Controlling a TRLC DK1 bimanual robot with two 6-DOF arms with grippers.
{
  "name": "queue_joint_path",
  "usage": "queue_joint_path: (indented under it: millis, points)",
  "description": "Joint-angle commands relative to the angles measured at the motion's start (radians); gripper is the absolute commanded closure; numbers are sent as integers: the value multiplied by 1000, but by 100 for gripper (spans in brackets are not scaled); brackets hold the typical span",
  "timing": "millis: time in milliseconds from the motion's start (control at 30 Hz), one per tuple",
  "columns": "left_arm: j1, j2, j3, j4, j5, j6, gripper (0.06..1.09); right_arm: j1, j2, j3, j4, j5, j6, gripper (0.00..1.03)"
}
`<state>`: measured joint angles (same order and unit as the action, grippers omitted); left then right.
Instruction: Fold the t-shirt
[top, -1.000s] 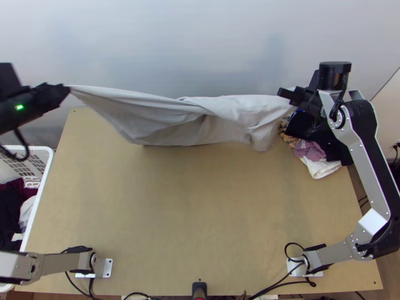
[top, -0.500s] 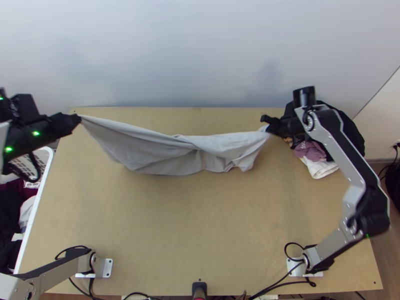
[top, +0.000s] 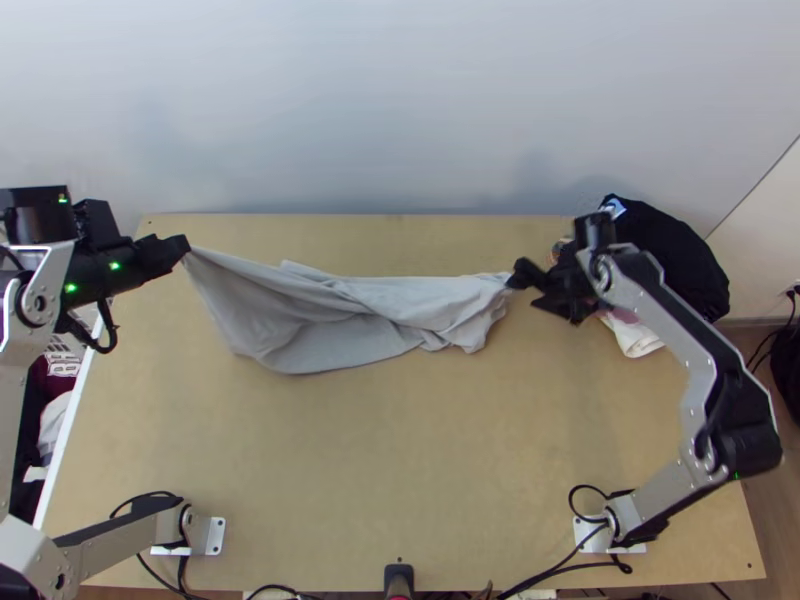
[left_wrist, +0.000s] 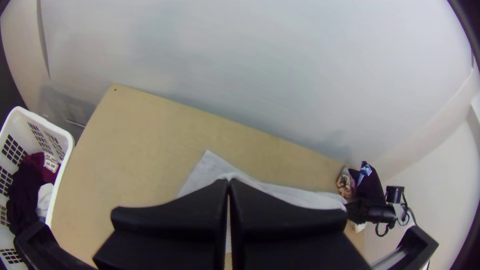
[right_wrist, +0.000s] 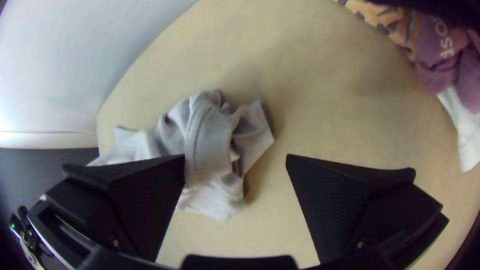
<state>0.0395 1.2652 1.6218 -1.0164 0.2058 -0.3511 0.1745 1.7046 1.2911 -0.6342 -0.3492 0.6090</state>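
A white basket (left_wrist: 60, 182) holding maroon (left_wrist: 36, 162), black (left_wrist: 24, 200) and white clothes (left_wrist: 45, 197) stands beside the desk (top: 350, 460), whose far right corner bears a heap of black (top: 670, 260), purple (right_wrist: 440, 57), patterned (right_wrist: 382, 20) and white clothes (right_wrist: 465, 125), near a pale wall (top: 400, 110).

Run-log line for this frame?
left gripper: shut on grey t-shirt, one end | right gripper: open, at other end | fold: not yet made, cloth bunched

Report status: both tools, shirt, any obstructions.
Left tool shut on one raised end of shirt. Right tool open at other end. Shirt loosely bunched, stretched across table. Clothes pile close by right tool.
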Motion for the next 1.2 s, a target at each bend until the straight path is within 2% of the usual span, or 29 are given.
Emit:
queue_joint_path:
  millis: [0,100,233,567,767,833,967,1167]
  points:
    - [-1,36,-17,21,-2,3,105,143,-137,-182,82,56,-3,16]
    - [-1,49,-13,25,-2,3,105,141,-175,-207,123,136,9,16]
    - [-1,54,-16,27,-2,3,105,135,-218,-265,180,139,3,16]
    - [-4,69,-14,27,-3,3,105,306,-217,-315,182,141,-49,16]
    - [-6,66,-14,24,-9,3,105,296,-134,-328,246,142,-77,16]
    - [-6,66,-14,21,-11,3,105,290,-85,-314,271,151,-81,22]
    - [0,62,-11,16,-14,4,105,270,-33,-288,309,174,-81,23]
    - [7,57,-17,9,-14,14,105,255,10,-248,320,174,-91,53]
